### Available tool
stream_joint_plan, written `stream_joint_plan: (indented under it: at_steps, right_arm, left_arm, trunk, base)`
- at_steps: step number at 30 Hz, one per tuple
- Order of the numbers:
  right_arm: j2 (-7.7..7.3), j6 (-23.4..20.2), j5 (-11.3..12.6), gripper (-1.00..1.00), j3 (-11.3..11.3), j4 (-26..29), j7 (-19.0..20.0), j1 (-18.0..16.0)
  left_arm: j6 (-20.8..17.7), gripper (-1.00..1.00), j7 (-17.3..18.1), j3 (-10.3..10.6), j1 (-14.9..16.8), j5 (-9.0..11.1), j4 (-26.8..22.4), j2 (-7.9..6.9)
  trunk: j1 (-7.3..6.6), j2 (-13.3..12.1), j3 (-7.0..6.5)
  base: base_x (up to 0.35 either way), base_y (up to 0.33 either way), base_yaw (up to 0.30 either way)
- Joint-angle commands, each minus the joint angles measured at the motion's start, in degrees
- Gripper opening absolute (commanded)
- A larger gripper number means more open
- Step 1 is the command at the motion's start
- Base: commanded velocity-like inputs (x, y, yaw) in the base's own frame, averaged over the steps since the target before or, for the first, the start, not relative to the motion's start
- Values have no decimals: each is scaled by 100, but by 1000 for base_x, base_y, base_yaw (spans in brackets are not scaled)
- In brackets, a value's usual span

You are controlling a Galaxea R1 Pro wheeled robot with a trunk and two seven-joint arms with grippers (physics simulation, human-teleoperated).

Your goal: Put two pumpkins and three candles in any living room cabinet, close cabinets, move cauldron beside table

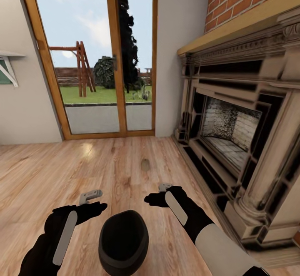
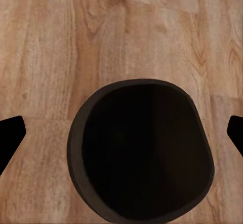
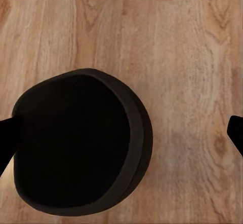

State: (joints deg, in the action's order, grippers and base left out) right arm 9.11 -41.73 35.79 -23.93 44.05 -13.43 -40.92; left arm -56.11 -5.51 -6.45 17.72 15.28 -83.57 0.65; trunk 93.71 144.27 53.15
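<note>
meanwhile our left fingers (image 1: 92, 196) and right fingers (image 1: 163, 187) hung spread and empty above the cauldron (image 1: 123, 242); a careless push could tip it.

Matt black cauldron (image 1: 123, 242), glossy wood floor (image 1: 62, 176), brick+stone fireplace (image 1: 250, 113).

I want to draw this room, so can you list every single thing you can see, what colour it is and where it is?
Cauldron: one, black, on the floor between the two arms.
Floor: one, light brown wood planks.
Fireplace: one, grey stone with red brick above, on the right.
Glass door: one, orange-brown wooden frame, straight ahead.
Swing frame: one, reddish wood, outside on the grass.
Trees: dark green, outside.
Left end effector: one, black fingers, black arm, open.
Right end effector: one, black fingers, black arm, open.
</note>
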Motion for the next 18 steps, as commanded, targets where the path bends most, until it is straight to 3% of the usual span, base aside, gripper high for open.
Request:
stream_joint_plan:
  at_steps: [1, 10, 13, 18]
  right_arm:
    - [0, -10, 60, 100, -37, 7, -55, -4]
    - [66, -11, 60, 100, -65, 7, -74, -4]
    - [71, -11, 58, 100, -67, 7, -79, -4]
    - [73, -11, 56, 100, -68, 7, -81, -4]
  left_arm:
    - [-24, 100, -64, -6, 4, 71, -4, 5]
    - [-15, 100, -80, -21, 4, 58, 50, 2]
    - [-14, 100, -82, -134, 4, 55, 64, -13]
    - [-14, 100, -82, -245, 4, 62, 70, -81]
  trunk:
    - [0, 3, 6]
    - [0, 3, 6]
    - [0, 3, 6]
    - [0, 3, 6]
  base:
    - [117, -99, 0]
    - [151, -157, 0]
    - [117, -155, 0]
    - [22, 72, 0]
